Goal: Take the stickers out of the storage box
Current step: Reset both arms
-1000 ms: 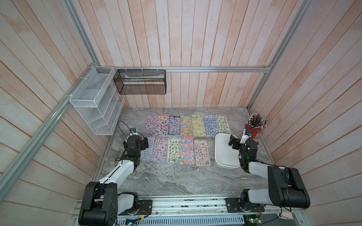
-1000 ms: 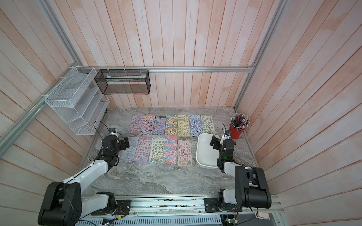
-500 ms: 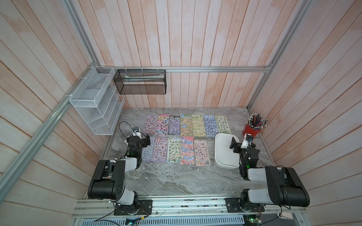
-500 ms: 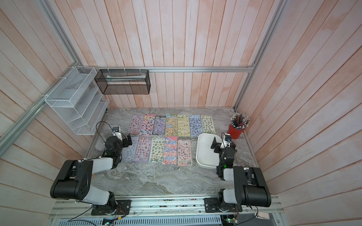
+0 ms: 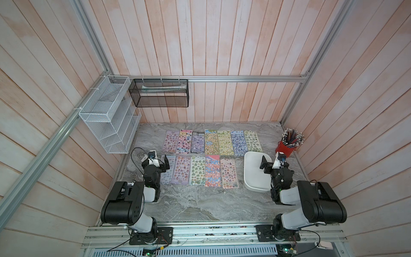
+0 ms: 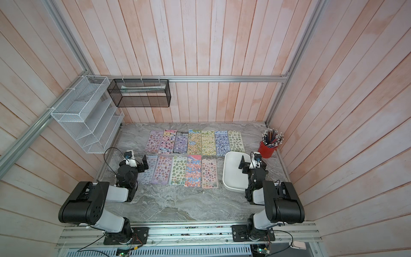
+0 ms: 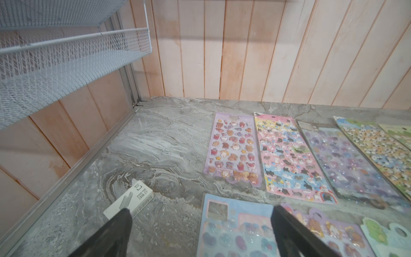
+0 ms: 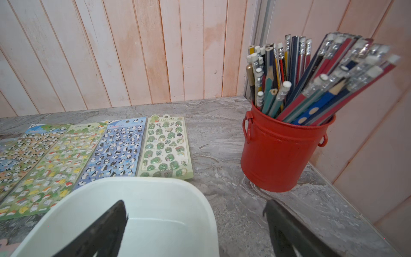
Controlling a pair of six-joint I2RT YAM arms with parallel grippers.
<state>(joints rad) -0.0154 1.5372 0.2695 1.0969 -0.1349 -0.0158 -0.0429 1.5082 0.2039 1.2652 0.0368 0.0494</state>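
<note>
Now the stickers [image 5: 211,160] lie in two rows on the worktop [image 5: 200,204] beside the storage box [image 5: 253,178]; left hand [image 7: 201,211] and right hand [image 8: 195,204] both gape apart, holding nothing.

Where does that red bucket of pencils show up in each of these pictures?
Top view: the red bucket stands at the right, near the far corner of the storage box.
Top view: same place.
Left wrist: not in it.
Right wrist: close up.
Shared landmark: the storage box, missing only from the left wrist.
</note>
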